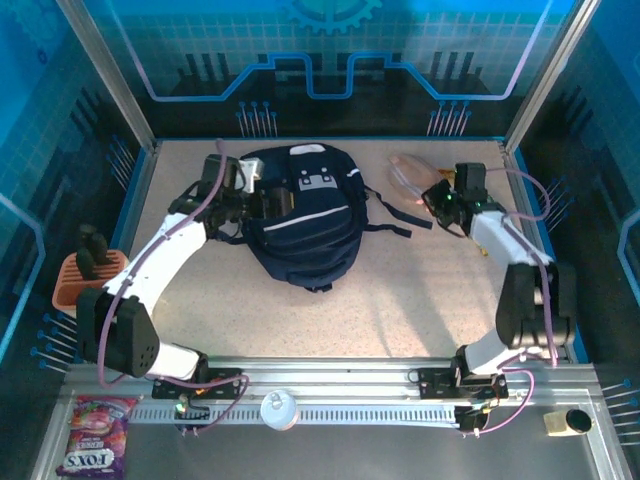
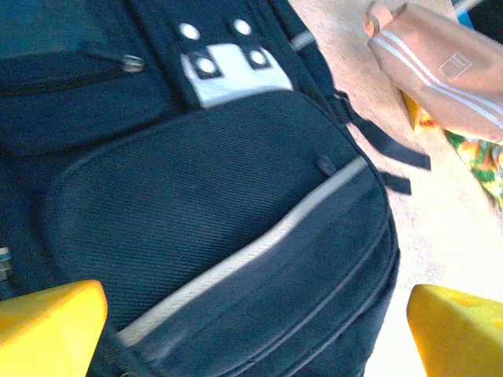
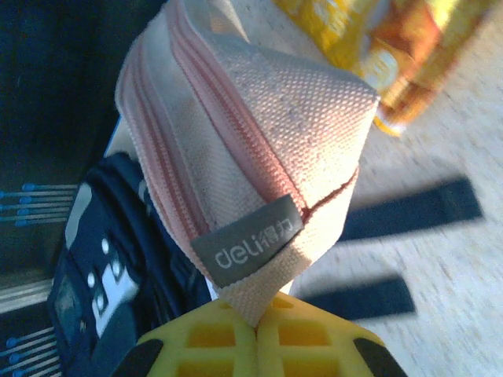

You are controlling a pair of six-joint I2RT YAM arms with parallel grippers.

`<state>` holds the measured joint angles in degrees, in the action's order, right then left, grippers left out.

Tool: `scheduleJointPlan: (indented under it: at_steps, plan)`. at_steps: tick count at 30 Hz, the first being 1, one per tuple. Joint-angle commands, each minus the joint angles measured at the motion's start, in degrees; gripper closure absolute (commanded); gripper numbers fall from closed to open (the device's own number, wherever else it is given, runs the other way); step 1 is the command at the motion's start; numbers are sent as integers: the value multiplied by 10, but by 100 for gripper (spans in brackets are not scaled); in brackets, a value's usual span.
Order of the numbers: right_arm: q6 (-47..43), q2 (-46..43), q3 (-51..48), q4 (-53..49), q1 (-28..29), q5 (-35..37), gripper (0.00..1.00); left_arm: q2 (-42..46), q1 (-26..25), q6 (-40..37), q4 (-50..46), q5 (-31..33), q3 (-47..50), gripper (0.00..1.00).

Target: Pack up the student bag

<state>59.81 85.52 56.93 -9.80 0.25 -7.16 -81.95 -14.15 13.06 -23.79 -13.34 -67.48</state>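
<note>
Pink pencil case (image 3: 251, 133) pinched in right gripper (image 3: 257, 330); left gripper (image 2: 251, 326) gapes wide over student bag (image 2: 196, 196)

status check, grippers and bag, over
Left gripper open, over the student bag. Right gripper shut on the pink pouch. Black straps lie on the table between pouch and bag.

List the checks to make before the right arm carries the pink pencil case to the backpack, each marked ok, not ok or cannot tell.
1. Right gripper shut on the pencil case: ok.
2. Grip depth: cannot tell; only the case's end is pinched.
3. Left gripper open, at the student bag: ok.
4. Bag compartment open to receive it: cannot tell; no opening visible.
5. Pencil case zip shut along its visible stretch: ok.
</note>
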Motion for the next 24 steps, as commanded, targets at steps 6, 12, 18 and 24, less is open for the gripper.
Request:
scheduleJointPlan:
  at_steps: [6, 12, 18, 24]
  plan:
    - [44, -143, -172, -64, -10, -21, 89, -63, -85, -129, -46, 34, -63, 2]
    - [-4, -126, -172, -118, -10, 1, 60, -102, -127, -203, -94, 68, -105, 1]
    - [-168, -105, -117, -180, -10, 77, 21, -106, -133, -216, -105, 80, -108, 1]
    - [-352, -6, -36, -219, -13, 73, 18, -114, -132, -240, -126, 75, -118, 1]
